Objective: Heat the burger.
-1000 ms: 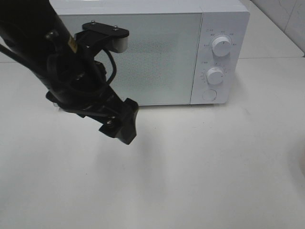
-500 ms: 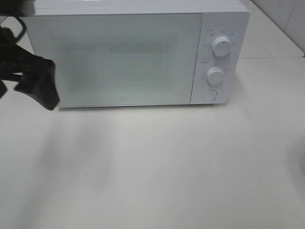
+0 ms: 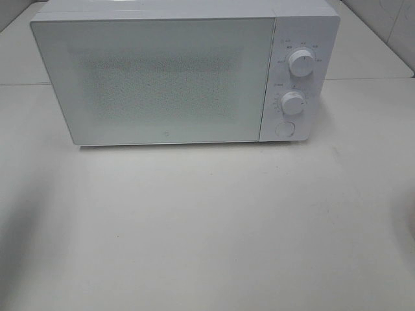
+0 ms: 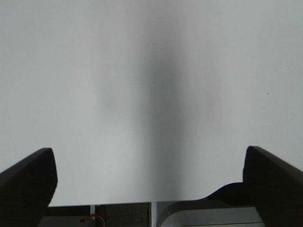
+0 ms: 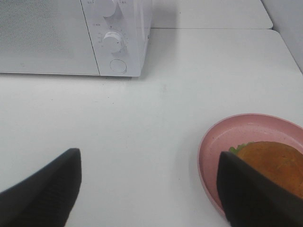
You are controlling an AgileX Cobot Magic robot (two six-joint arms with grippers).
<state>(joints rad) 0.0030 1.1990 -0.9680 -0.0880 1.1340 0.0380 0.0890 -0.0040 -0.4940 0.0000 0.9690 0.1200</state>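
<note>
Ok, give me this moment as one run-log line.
microwave: door shut | burger: on pink plate, outside microwave | left claw: open, empty | right claw: open, empty, near plate

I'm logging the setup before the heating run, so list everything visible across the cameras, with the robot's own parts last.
microwave: one, white, door shut, at the back of the table.
dials: two, white, stacked on the microwave's right panel.
round button: one, white, under the dials.
table: one, white.
pink plate: one, right of the microwave, seen clearly only in the right wrist view.
burger: one, golden-brown bun with green filling, on the pink plate.
left gripper: black, open, over bare table.
right gripper: black, open, empty, beside the plate.
</note>
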